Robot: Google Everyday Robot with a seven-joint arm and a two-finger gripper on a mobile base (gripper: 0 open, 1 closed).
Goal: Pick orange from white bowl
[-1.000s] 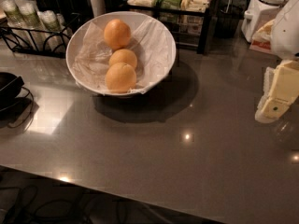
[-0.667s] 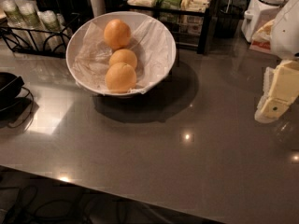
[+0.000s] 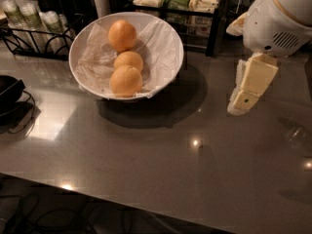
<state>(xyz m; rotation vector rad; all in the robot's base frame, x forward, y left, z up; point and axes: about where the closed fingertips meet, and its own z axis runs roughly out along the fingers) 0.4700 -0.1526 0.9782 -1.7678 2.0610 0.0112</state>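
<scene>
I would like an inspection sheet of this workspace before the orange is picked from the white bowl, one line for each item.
Surface: grey glossy table, light reflections, no spills seen.
Job's things: white bowl, paper-lined; the orange lies at its front, touching one of the two other oranges.
Clutter: black dish at the left edge.
Grippers: gripper hangs right of the bowl, apart from it, nothing seen in it.
Cables: thin dark loop by the dish, possibly a cable.
Surroundings: wire rack and shelf of packets on the back of the table.
</scene>
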